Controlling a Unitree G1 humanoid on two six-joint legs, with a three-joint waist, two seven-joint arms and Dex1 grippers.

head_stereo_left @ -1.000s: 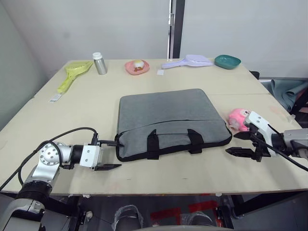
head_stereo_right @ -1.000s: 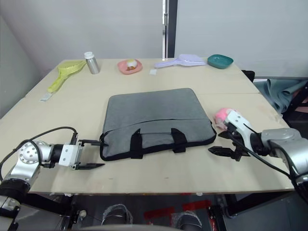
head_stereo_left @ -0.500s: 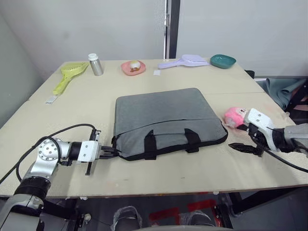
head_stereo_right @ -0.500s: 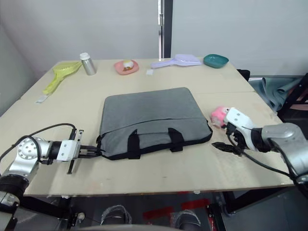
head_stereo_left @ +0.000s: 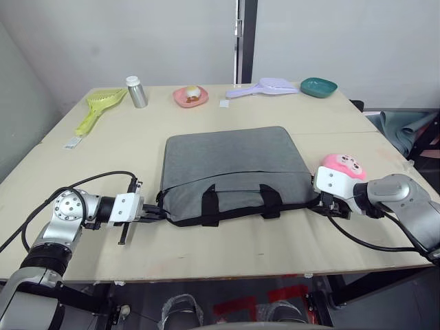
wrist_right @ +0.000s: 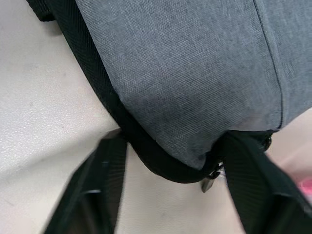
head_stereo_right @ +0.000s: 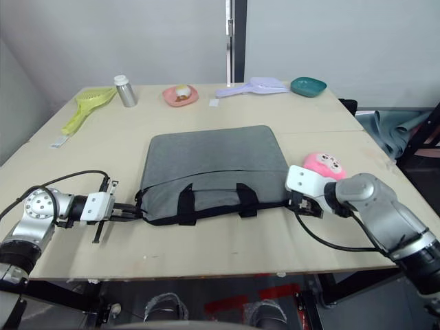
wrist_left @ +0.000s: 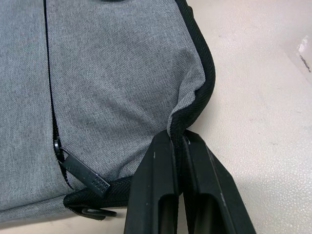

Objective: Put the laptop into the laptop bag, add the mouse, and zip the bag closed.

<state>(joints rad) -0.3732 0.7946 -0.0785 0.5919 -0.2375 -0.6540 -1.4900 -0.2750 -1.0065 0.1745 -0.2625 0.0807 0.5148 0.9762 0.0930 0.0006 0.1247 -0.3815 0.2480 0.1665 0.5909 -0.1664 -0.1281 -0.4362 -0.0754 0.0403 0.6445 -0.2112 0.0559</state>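
The flat dark grey fabric laptop bag [head_stereo_left: 234, 172] with black trim and two black handles lies in the middle of the pale wooden surface [head_stereo_left: 124, 144], handles toward the near edge. The left pincer [wrist_left: 178, 141] is closed on the black trim at the bag's near left corner, its two black fingers [wrist_left: 156, 175] pressed together with the bag's edge pinched between them; a black zip pull [wrist_left: 85, 174] lies just beside them on the same corner. The right pincer [wrist_right: 168, 156] is spread open around the bag's near right corner, one finger on each side of the rounded trim; whether the fingers touch the fabric is hard to tell. A small metal zip pull [wrist_right: 209, 183] hangs at that corner. A pink plush toy with a face [head_stereo_left: 344, 165] sits just beyond the right pincer.
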